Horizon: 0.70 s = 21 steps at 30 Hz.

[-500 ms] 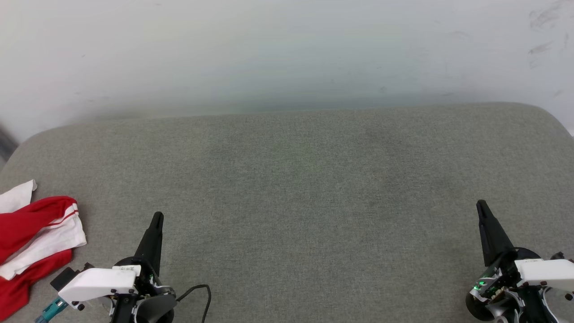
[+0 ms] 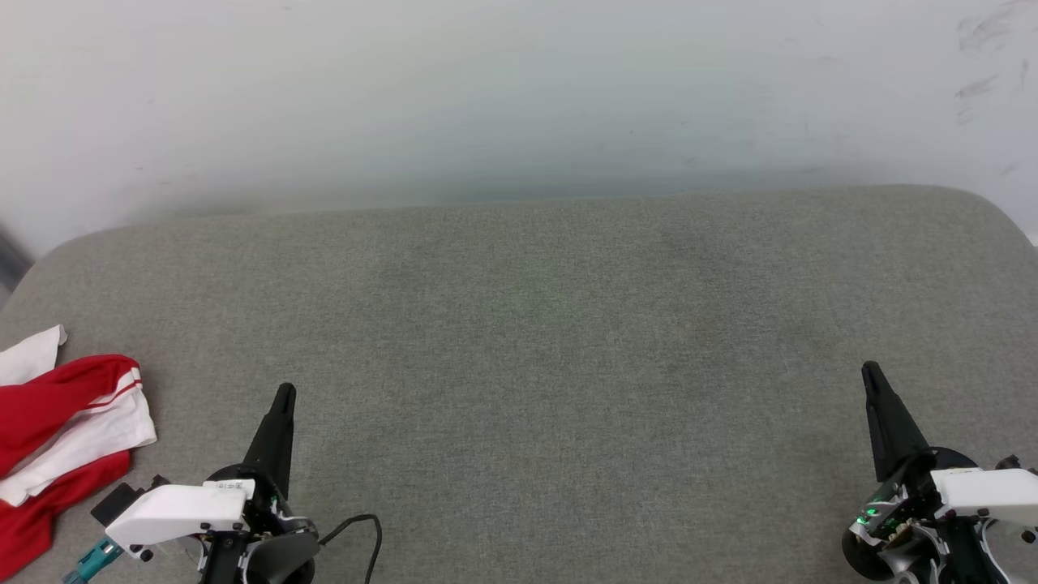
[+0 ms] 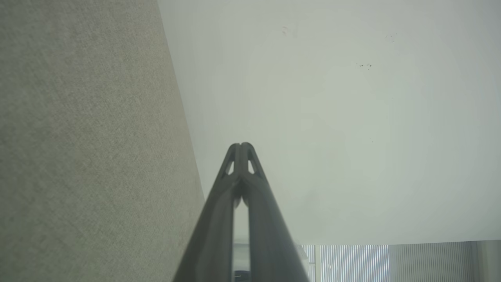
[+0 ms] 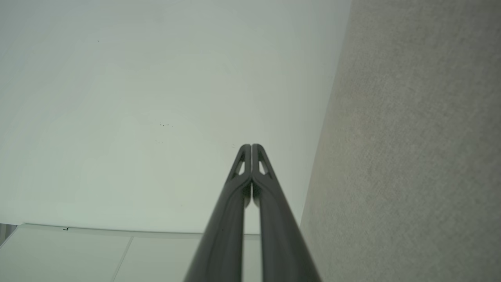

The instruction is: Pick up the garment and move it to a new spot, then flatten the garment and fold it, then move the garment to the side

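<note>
1. The grey padded surface (image 2: 527, 365) spans nearly the whole head view and runs back to a pale wall (image 2: 486, 89). Its coarse weave will likely drag on cloth pulled across it, so lifting looks better than sliding.
2. The shirt (image 2: 57, 414) lies crumpled on that surface at the far left edge of the head view, partly cut off by the frame. Red cloth and a white sleeve are bunched together, and no lettering shows. It looks thin, light and limp. I expect it to sag from any single grip point and hang in folds, and the smooth jersey may slip from a shallow pinch.
3. The left gripper (image 2: 283, 397) sits at the lower left, near the shirt but apart from it. The right gripper (image 2: 870, 371) sits at the lower right, well apart from it. Both have their fingers pressed together with nothing between them.
4. The white sleeve end with its red stripe trim (image 2: 122, 393) is the part nearest the left gripper. A raised fold of the red body would be a deeper, safer hold than that loose hem.
5. A thin black cable (image 2: 357, 527) loops beside the left wrist.
</note>
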Tool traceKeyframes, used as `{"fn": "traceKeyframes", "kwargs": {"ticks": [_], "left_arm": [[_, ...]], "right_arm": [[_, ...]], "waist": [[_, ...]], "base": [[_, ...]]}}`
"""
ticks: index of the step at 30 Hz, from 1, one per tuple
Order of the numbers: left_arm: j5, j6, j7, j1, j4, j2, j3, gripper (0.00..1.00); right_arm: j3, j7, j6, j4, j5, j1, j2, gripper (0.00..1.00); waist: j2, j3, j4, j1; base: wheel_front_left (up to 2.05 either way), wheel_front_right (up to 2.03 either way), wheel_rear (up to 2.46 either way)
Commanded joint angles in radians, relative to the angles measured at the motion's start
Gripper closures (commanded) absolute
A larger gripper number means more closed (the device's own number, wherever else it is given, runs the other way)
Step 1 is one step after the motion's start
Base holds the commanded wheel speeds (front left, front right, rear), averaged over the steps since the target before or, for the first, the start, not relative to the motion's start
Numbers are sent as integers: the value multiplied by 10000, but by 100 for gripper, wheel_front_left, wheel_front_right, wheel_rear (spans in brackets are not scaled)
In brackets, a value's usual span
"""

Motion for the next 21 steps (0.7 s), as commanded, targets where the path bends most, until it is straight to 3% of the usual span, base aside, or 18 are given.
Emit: {"fn": "traceKeyframes", "kwargs": {"ticks": [1,12,13,21], "left_arm": [[19,-27,26,-57,-7,-25,33,100],[18,-27,25,-57,-7,-25,31,100],[-2,2,-2,11,30,0,-7,0],[81,4,-358,37,-90,-2,-324,0]], "right_arm": [[-7,30,0,9,-58,-122,31,100],[-6,30,0,9,-59,-122,31,100],[4,-3,2,24,4,18,0,0],[203,-340,0,-195,-106,201,3,0]], "waist": [[-1,0,0,0],[-1,0,0,0],[-1,0,0,0],[-1,4,-10,0]], "base": [[0,0,0],[0,0,0],[0,0,0],[0,0,0]]}}
